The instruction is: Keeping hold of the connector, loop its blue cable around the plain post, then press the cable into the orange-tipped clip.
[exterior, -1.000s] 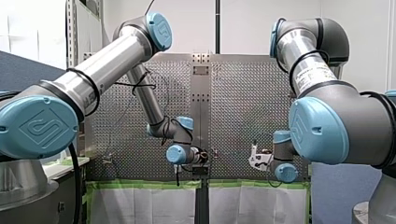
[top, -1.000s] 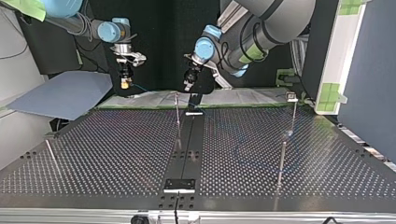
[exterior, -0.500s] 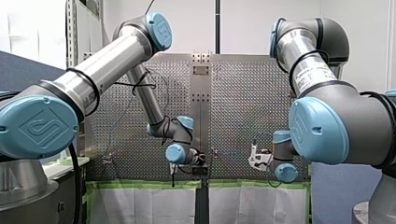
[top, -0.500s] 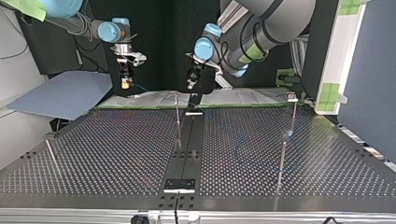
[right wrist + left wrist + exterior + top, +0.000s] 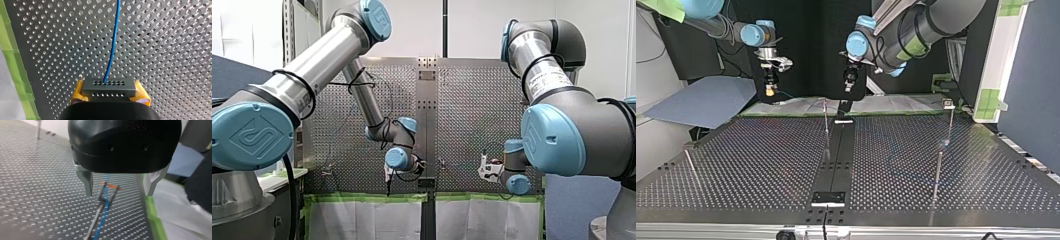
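In the right wrist view my right gripper [image 5: 109, 94] is shut, its yellow pads on a grey connector [image 5: 108, 85] with rows of holes. A blue cable [image 5: 113, 42] runs from the connector ahead over the perforated table. In the left wrist view my left gripper [image 5: 119, 192] is open, with nothing between its metal fingers. Below them stands the orange-tipped clip [image 5: 109, 187], and the blue cable [image 5: 103, 218] passes between its prongs. In the top view my left gripper [image 5: 850, 86] hangs above and beside the clip's post [image 5: 825, 117], and my right gripper [image 5: 769, 90] hangs at the left.
Thin metal posts stand on the perforated table at the top view's right [image 5: 938, 172], far right [image 5: 950, 122] and near left [image 5: 690, 167]. A black strip [image 5: 836, 160] runs down the table's middle. Green tape [image 5: 152, 217] lines the table's edge, and a blue sheet [image 5: 701, 102] lies beyond it.
My left arm has drawn back from the clip: its gripper moved up and rightward in the top view and leftward in the front view. The right arm has stayed still.
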You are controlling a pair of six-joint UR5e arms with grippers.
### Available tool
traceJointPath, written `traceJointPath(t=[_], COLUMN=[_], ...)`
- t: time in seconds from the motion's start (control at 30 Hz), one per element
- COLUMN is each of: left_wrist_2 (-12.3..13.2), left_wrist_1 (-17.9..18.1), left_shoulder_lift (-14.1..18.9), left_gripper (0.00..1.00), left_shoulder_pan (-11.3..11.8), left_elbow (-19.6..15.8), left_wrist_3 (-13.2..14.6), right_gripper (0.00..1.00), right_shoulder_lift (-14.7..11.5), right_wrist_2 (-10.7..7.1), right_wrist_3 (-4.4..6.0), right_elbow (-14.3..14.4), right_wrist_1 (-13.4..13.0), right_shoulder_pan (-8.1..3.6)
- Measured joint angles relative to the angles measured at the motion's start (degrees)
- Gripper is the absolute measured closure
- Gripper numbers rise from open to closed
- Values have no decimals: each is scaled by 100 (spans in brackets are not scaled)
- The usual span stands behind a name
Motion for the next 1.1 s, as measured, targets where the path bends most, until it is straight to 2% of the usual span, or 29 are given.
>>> traceJointPath(t=[0.27,0.43,0.73,0.97,1.1], left_wrist_2=[-374,-415,-285,-286,-300], left_wrist_1=[442,563,555,538,540], left_shoulder_lift=[449,747,1275,1630,1733], left_gripper=[0,0,0,0,0], left_shoulder_pan=[11,3,-56,-63,-68], left_elbow=[-449,-748,-1275,-1630,-1732], left_wrist_3=[-444,-645,-253,99,191], right_gripper=[100,100,100,100,100], right_shoulder_lift=[-1,-1,0,0,0], right_wrist_2=[-1,0,2,2,0], right_wrist_3=[-3,-4,-35,-43,-46], right_elbow=[-135,-170,-177,-177,-177], right_wrist_1=[124,137,235,259,270], right_shoulder_pan=[-5,-15,-30,-6,1])
